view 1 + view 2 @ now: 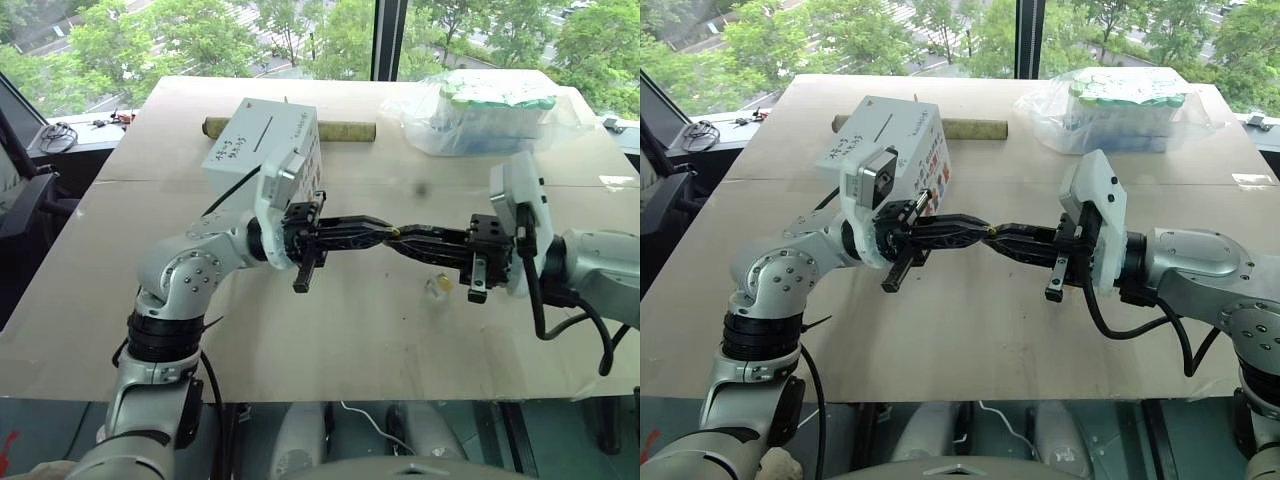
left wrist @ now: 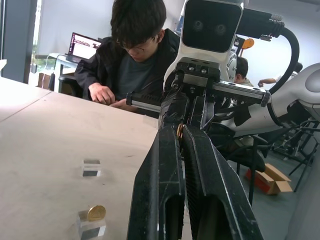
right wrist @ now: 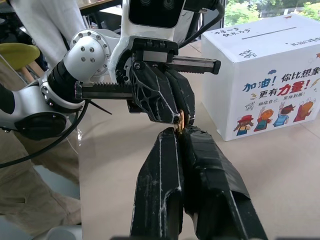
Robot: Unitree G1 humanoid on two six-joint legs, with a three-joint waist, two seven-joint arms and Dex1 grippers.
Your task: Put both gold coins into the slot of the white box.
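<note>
A pale wooden table stands before tall windows with green trees outside. Above its middle the 2 grippers meet tip to tip: the left gripper and the right gripper are both closed down on the same gold coin, which sits edge-on between them, so this looks like a hand-over.

The risk is in the release. Each side holds only a sliver of the coin's rim, so if the right gripper lets go before the left truly has it, or either arm twists, the disc could slip out, drop to the table and roll away.

The second gold coin rests on a small clear plastic block on the table, below the right gripper. A second clear block lies near it, bare.

The coins are tiny, flat, shiny yellow discs. The white box sits at the back of the table on the left, its thin dark slot on the handwritten top face, cartoon figures down one side. A brown cardboard tube lies behind it, and a clear bag of containers sits to the right.
</note>
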